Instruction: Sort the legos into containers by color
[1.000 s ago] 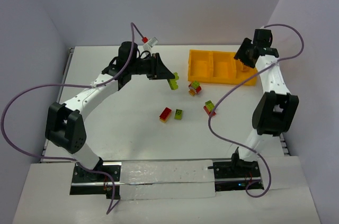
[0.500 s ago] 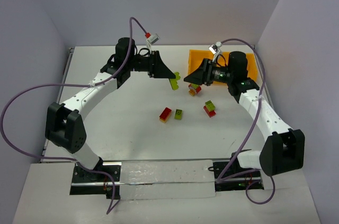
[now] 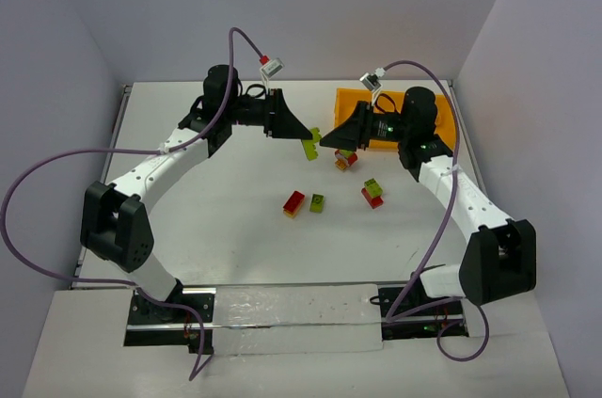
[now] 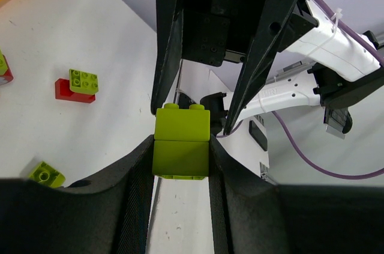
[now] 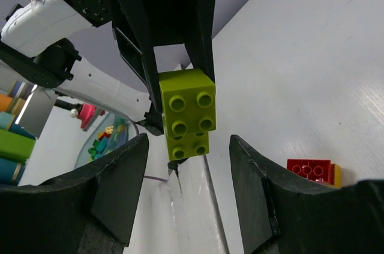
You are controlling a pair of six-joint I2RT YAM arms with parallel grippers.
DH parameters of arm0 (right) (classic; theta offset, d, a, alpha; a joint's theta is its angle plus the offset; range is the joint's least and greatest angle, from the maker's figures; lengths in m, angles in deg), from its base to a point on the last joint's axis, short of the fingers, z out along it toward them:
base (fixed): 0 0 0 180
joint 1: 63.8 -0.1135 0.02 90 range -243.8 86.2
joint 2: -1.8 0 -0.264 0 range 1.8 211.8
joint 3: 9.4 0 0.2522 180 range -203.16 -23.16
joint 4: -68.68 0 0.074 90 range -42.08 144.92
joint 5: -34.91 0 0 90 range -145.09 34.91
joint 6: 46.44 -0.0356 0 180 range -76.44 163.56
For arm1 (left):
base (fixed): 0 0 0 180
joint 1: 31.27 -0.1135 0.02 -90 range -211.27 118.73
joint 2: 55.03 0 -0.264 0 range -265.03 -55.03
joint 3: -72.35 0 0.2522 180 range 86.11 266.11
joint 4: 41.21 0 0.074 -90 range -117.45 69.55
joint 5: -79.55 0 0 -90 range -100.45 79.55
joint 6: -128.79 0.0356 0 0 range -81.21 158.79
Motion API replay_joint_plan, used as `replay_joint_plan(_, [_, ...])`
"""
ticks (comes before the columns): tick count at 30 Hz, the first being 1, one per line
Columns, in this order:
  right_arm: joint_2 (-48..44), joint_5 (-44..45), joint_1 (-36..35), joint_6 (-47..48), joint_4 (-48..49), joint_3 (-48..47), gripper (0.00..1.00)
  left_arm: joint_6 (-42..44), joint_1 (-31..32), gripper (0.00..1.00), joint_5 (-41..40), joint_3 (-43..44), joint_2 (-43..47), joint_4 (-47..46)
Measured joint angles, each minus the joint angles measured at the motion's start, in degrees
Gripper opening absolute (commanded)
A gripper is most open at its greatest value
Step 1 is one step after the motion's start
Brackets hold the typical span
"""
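My left gripper (image 3: 301,137) is shut on a stack of two lime green legos (image 3: 309,147), held above the table; in the left wrist view the stack (image 4: 181,140) sits clamped between the jaws (image 4: 181,161). My right gripper (image 3: 327,141) faces it, open, its fingers (image 5: 123,188) standing either side of the stack (image 5: 186,113) without touching. On the table lie a red-yellow pair (image 3: 294,203), a green brick (image 3: 318,202), a red-green pair (image 3: 372,193) and a mixed stack (image 3: 345,159). The orange-yellow containers tray (image 3: 349,99) is mostly hidden behind the right arm.
White walls close the table at the back and on both sides. Purple cables loop from both arms. The right arm stretches over the tray and the table's right half. A red-yellow brick (image 5: 312,171) lies below and left of the right fingers.
The right arm has swung from over the tray leftwards, bringing its open gripper up to the green stack. The left gripper has held still with the stack.
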State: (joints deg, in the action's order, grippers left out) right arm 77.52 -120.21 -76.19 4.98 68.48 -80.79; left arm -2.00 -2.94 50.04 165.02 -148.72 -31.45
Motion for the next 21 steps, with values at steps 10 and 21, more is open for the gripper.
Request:
replay_joint_plan(10, [2.0,-1.8,-1.7,-4.0,5.0,-0.2,0.50,-0.8,0.0,0.00,1.0,0.0,0.0,-0.7])
replay_joint_plan(21, [4.5,-2.9,-2.2,-10.2,12.2,-0.1,0.40,-1.0,-0.3,0.00,2.0,0.0,0.0,-1.6])
